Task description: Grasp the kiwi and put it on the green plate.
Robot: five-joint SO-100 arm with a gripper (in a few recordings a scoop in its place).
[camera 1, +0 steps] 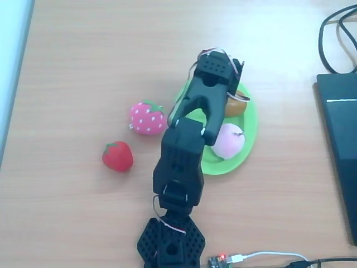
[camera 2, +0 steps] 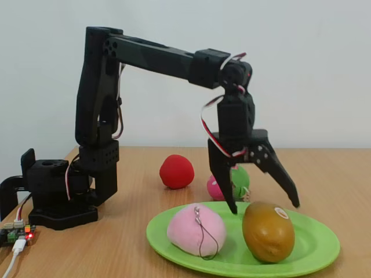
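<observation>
The olive-brown kiwi (camera 2: 267, 231) rests on the green plate (camera 2: 313, 246), its small white-and-orange spot facing up. In the overhead view the kiwi (camera 1: 237, 105) peeks out from under the arm at the plate's (camera 1: 251, 120) far end. My black gripper (camera 2: 264, 207) hangs just above and behind the kiwi, open, its two fingers spread wide and holding nothing. The arm covers the gripper's tips from overhead.
A pale pink peach (camera 2: 196, 229) with a thin cord lies on the plate beside the kiwi. A red strawberry (camera 1: 117, 156) and a pink spotted strawberry (camera 1: 147, 118) sit on the wooden table left of the plate. A dark device (camera 1: 340, 145) and cables lie at the right edge.
</observation>
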